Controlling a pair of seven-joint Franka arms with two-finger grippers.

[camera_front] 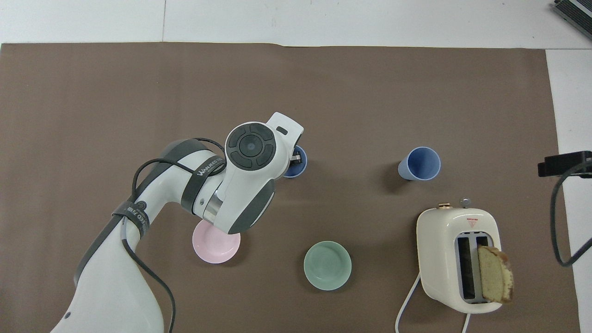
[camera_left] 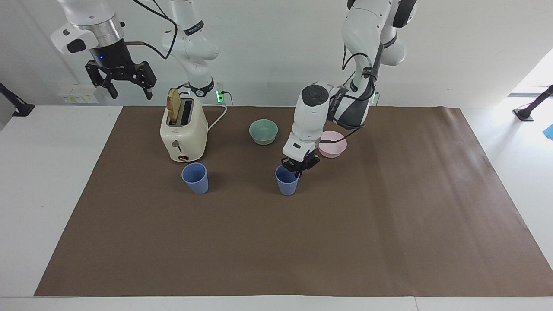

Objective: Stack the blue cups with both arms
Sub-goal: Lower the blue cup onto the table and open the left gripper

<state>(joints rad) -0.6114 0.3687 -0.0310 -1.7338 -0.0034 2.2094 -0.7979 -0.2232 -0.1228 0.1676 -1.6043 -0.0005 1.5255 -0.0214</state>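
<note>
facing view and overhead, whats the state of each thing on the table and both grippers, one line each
blue cup at the left gripper: upright on the mat, mouth up.
other blue cup: upright, mouth up, standing alone just beyond the toaster from the robots.
left gripper: down at the first cup's rim.
right gripper: raised, open, holding nothing, waiting.
toaster: upright, a bread slice sticking up from one slot.
green bowl: upright, empty.
pink bowl: upright, empty.

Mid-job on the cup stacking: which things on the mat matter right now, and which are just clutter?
Job:
- tapered blue plastic cup at the left hand
- second blue plastic cup by the toaster
- right hand, waiting raised above the table

Clutter:
- cream toaster with bread slice
- mint-green bowl
- pink bowl
</note>
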